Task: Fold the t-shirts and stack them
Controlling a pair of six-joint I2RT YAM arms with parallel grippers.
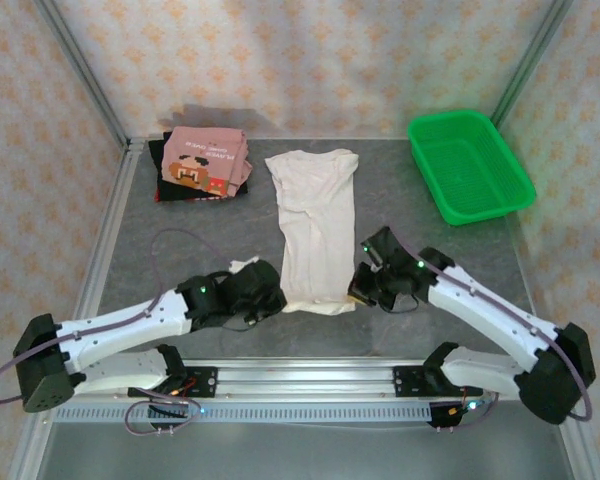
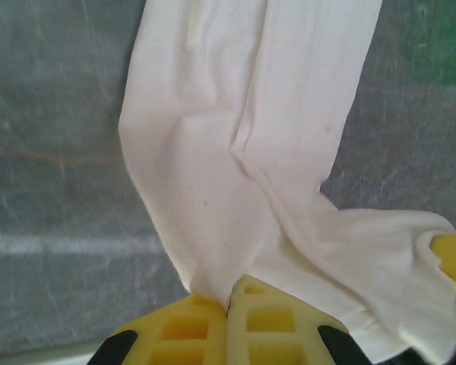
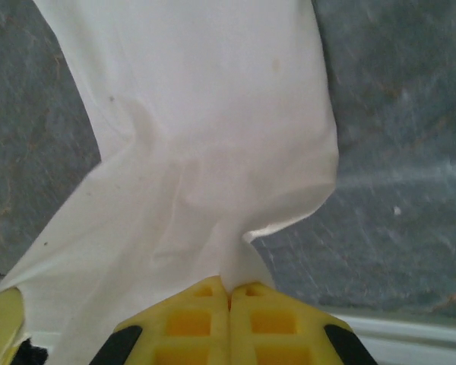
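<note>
I judge the job well past its middle: a pink shirt lies folded at the far left corner of the surface, on top of black cloth that looks like one or more folded black shirts (I cannot count them from here). That is the stack so far. The white shirt is the one in hand. It lies in the middle of the surface as a long narrow strip, sides turned in, neck end far from me and hem end near me. My left fingers are pressed together on the hem's left corner; the left wrist view shows the cloth running straight into the seam between the yellow fingers. My right fingers pinch the hem's right corner the same way, with the cloth bunching into their seam. Between the two grips the hem sags and wrinkles a little. What is left, as I read it, is to carry this hem over toward the neck so the strip folds across, perhaps once more to match the pink one, then set it on the stack. The green basket sits at the far right, well apart from all the shirts, and I see nothing in it.
</note>
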